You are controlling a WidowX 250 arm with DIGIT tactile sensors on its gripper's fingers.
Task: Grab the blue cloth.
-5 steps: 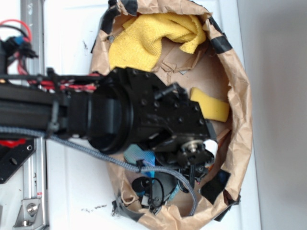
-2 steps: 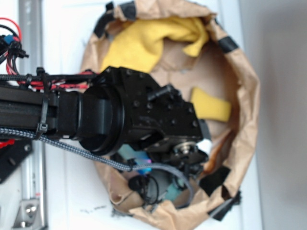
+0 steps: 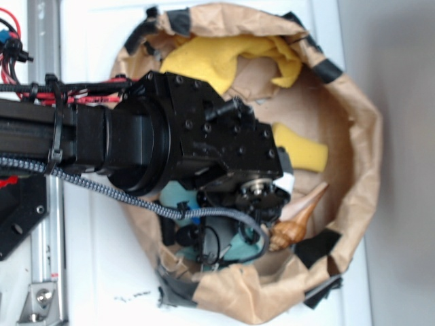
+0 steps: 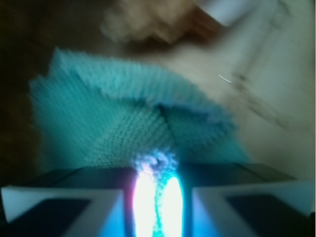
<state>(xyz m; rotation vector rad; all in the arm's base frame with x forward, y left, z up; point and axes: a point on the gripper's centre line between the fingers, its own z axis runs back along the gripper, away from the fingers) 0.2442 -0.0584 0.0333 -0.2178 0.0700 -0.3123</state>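
The gripper (image 4: 154,197) pinches a fold of the blue cloth (image 4: 133,123) between nearly closed jaws (the wrist view shows fabric bunched in the gap). Seen from outside, the cloth lies low in the brown paper bag (image 3: 360,136), under the arm. A spiral seashell (image 3: 297,219), hidden a second ago, now shows beside the yellow sponge (image 3: 302,149); the bag has shifted.

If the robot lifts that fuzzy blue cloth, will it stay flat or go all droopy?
Probably droopy. The blue cloth already lies in soft folds, so it should sag from wherever it is pinched. Its fuzzy terry weave looks grippy, so a tuft caught between the jaws is unlikely to slip. It also looks thin, so likely light.
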